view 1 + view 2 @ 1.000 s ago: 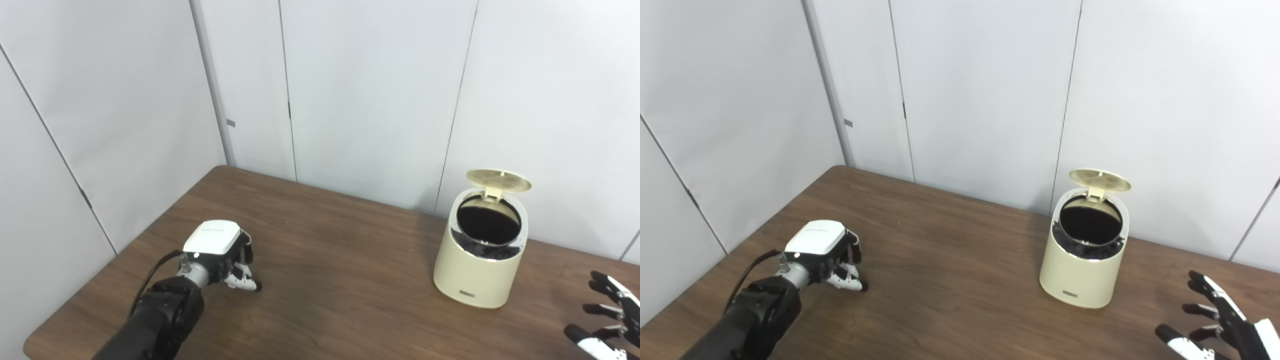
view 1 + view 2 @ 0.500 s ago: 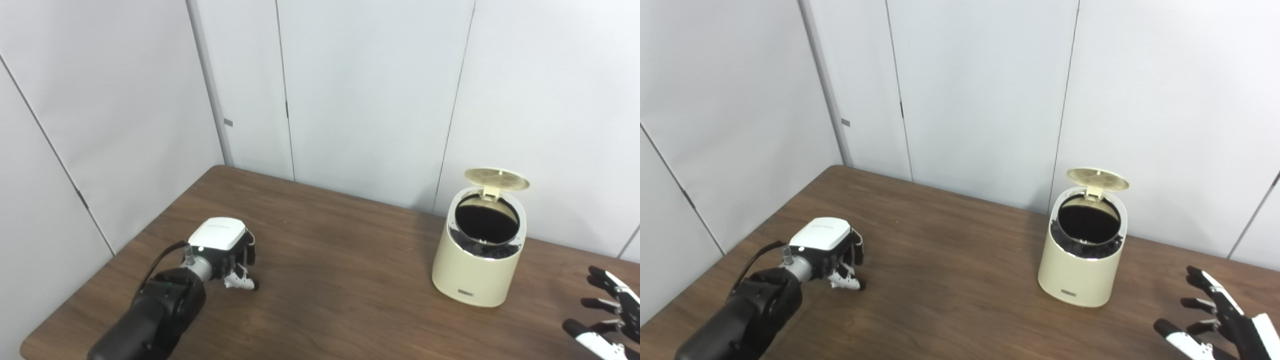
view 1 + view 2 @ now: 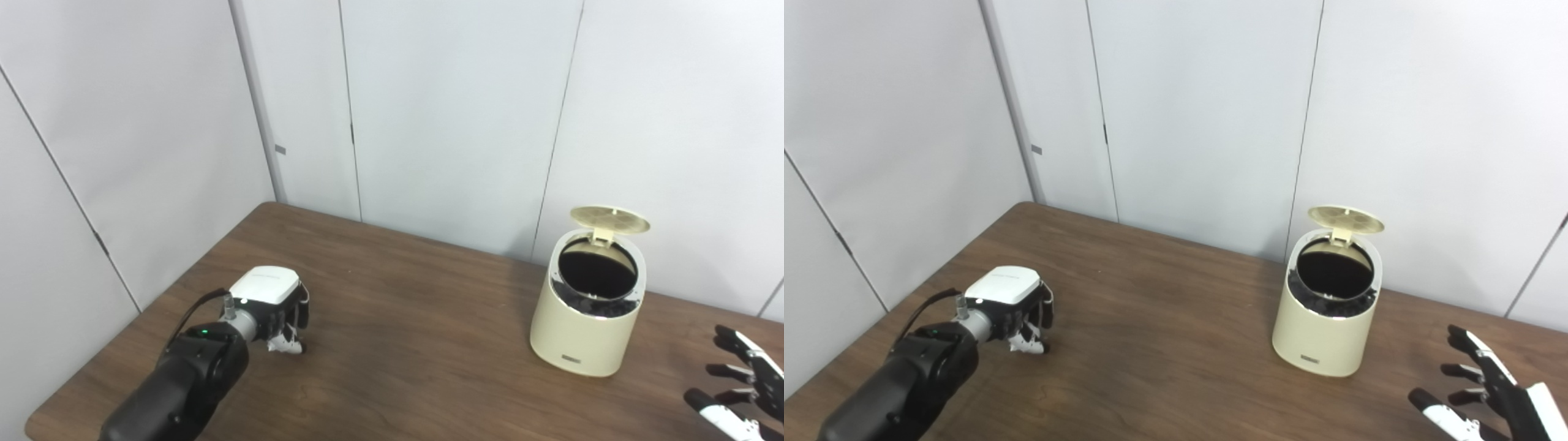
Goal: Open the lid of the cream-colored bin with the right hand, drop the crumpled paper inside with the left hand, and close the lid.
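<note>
Bin (image 3: 587,324) is standing with its lid (image 3: 609,218) tipped up. Far left of it, the left hand (image 3: 274,303) is curling downward onto the table (image 3: 416,331), its contents unclear. The right hand (image 3: 1488,398), right of the bin, is spreading empty fingers.

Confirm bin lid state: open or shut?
Open. The lid stands tipped up on its hinge at the back of the cream-colored bin, leaving the round dark opening fully exposed; neither hand touches it.

The bin (image 3: 587,318) is set on the tabletop (image 3: 416,343), lid (image 3: 609,219) raised behind its mouth, walls behind.
</note>
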`<action>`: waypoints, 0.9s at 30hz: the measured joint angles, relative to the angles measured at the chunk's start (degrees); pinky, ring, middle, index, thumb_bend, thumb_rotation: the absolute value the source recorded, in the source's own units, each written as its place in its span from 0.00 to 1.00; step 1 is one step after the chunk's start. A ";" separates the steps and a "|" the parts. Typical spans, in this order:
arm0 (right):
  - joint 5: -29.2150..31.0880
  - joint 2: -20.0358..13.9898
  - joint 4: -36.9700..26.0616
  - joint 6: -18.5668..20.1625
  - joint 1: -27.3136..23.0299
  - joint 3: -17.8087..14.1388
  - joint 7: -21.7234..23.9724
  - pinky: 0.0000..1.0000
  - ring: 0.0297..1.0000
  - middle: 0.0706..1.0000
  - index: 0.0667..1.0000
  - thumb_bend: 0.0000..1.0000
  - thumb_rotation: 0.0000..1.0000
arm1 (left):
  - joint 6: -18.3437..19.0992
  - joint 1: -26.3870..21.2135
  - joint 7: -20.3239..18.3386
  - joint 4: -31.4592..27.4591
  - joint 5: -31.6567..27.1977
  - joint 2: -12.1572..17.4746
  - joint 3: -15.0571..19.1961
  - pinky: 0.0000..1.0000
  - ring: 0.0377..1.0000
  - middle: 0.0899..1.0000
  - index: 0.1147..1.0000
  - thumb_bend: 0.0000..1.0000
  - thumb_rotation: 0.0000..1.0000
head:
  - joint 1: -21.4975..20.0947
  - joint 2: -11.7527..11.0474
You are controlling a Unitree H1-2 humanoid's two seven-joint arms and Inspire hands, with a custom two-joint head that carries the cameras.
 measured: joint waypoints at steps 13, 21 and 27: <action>-0.41 0.25 0.07 -0.04 0.02 0.13 -0.11 0.57 0.76 0.90 0.90 0.64 0.65 | -2.07 -0.11 0.23 -1.83 -0.03 0.29 0.27 0.33 0.35 0.43 0.44 0.50 0.00 | 0.00 -0.09; -0.41 1.41 0.28 -0.05 0.00 0.43 -0.24 0.59 0.76 0.89 0.90 0.64 0.63 | -3.19 -4.33 -1.92 -8.26 -0.03 0.46 0.48 0.35 0.36 0.45 0.43 0.50 0.00 | -0.18 -0.09; -0.41 1.74 0.30 -0.05 -0.02 0.60 -0.24 0.61 0.78 0.90 0.91 0.62 0.60 | -5.30 -8.30 -2.50 -10.26 -0.04 0.13 0.19 0.32 0.33 0.40 0.44 0.50 0.00 | -0.79 -0.26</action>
